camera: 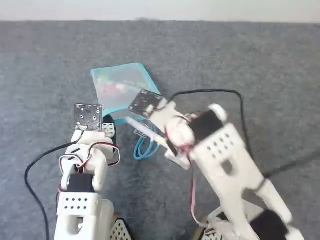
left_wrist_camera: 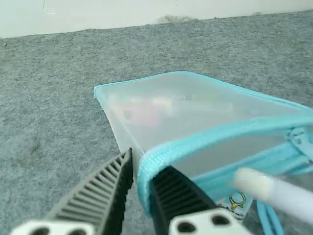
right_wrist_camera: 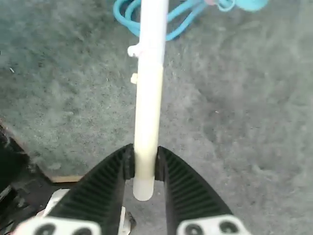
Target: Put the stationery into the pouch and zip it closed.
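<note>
Pouch: translucent flat plastic pouch with turquoise zip edging (camera: 122,87) (left_wrist_camera: 195,112) lies on grey carpeted table (camera: 250,60); blurred coloured items inside.
left gripper (left_wrist_camera: 145,164): jaws nearly closed, pinching pouch's zip-edge corner.
right gripper (right_wrist_camera: 145,152): clamped on white plastic pen (right_wrist_camera: 149,88) (left_wrist_camera: 274,188), far end just beside zip edge.
cord: turquoise looped cord (camera: 145,147) (right_wrist_camera: 146,19) on table below pen.
print: small yellow mark (left_wrist_camera: 237,200) on tag by cord, unreadable.
</note>
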Robot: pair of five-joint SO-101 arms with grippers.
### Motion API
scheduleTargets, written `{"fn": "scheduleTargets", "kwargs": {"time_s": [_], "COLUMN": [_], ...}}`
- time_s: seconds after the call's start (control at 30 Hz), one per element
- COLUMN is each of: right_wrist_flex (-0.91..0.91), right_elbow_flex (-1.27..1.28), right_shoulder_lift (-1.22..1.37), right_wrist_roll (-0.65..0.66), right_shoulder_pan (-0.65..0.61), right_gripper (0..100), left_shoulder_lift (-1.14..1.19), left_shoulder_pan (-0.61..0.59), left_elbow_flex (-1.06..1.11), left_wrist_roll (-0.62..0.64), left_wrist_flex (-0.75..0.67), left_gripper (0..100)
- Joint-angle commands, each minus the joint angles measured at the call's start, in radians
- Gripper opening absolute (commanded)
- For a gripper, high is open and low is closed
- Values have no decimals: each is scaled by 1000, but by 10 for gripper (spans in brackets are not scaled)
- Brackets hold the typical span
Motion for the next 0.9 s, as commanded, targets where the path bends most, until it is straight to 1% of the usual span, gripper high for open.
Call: {"fn": "scheduleTargets", "kwargs": {"time_s": [0.0, 0.07, 0.23, 0.4, 0.53, 0.8, 0.87], "right_wrist_flex": [19, 13, -16, -67, -59, -47, -44], "right_elbow_flex": [-129, -209, -436, -651, -796, -848, -848], "right_shoulder_lift": [116, 189, 361, 515, 595, 584, 553], "right_wrist_roll": [-18, -21, -107, -126, -126, -126, -126], "right_shoulder_pan": [-12, -10, -10, -16, -13, -28, -30], "right_gripper": [6, 6, 6, 6, 6, 10, 48], "left_shoulder_lift": [12, 12, 12, 12, 12, 12, 12], "left_shoulder_pan": [-3, -3, -3, -3, -2, -2, -2], "left_elbow_flex": [-13, -13, -13, -13, -13, -13, -13], "left_wrist_roll": [-6, -6, -6, -6, -51, -49, -49], "left_wrist_flex": [-28, -28, -28, -29, -31, -31, -31], "left_gripper": [12, 12, 12, 12, 12, 12, 12]}}
